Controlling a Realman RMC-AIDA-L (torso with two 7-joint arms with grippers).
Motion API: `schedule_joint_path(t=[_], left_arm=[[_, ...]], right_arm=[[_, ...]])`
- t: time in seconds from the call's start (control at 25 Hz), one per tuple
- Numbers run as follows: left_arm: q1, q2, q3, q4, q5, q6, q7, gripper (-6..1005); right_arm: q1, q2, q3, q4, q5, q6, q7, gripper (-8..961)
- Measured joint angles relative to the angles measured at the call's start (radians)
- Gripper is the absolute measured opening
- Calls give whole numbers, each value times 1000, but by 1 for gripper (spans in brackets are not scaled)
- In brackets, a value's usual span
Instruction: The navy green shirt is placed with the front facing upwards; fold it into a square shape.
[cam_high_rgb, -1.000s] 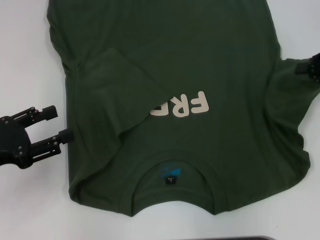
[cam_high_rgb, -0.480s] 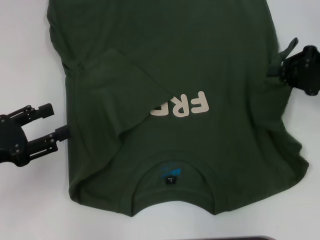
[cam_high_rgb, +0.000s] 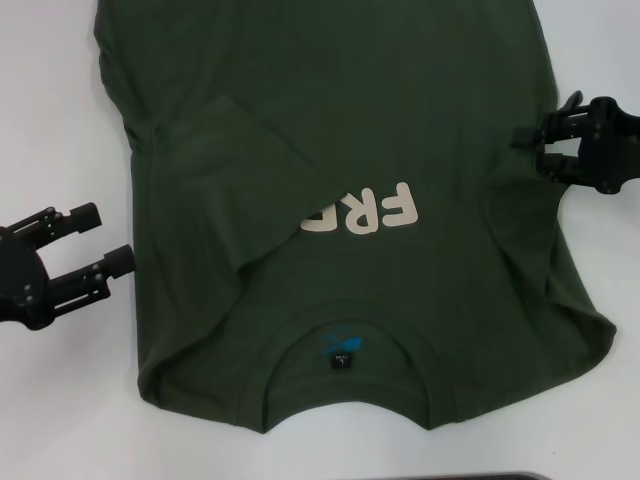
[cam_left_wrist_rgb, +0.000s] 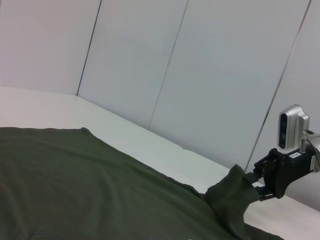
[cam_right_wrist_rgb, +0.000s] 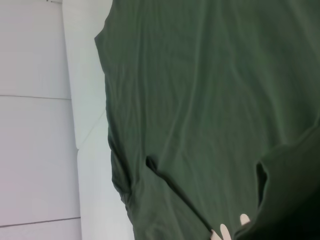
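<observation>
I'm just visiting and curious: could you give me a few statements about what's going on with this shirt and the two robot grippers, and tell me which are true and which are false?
1. The navy green shirt lies on a white table. True.
2. The whole chest print is readable. False: the folded-in left sleeve covers part of it.
3. The right gripper is at the shirt's right edge. True; the left wrist view shows cloth lifted at its fingers.
4. The left gripper is clamped on the collar. False: it is open, above the table beside the shirt.
</observation>
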Motion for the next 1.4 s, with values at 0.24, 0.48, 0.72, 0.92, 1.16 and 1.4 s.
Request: schedule_joint_path(t=[0.24, 0.48, 0.72, 0.92, 1.16, 1.4], left_arm=[[3, 0, -10, -3, 0, 0, 0, 771], [3, 0, -12, -3, 0, 1, 0, 771], [3, 0, -13, -2, 0, -1, 0, 771], [4, 0, -14, -2, 0, -4, 0, 772], [4, 0, -31, -1, 0, 1, 0, 772], [5, 0, -36, -1, 0, 2, 0, 772]], right_arm=[[18, 16, -1, 0, 3, -2, -41, 395], [27, 27, 1, 1, 39, -7, -80, 518], [26, 25, -1, 23, 59, -14, -63, 702], [14, 26, 0, 48, 117, 2, -56, 712], [12, 27, -9, 58, 115, 39, -21, 711], [12, 18, -105, 61, 114, 87, 24, 709]])
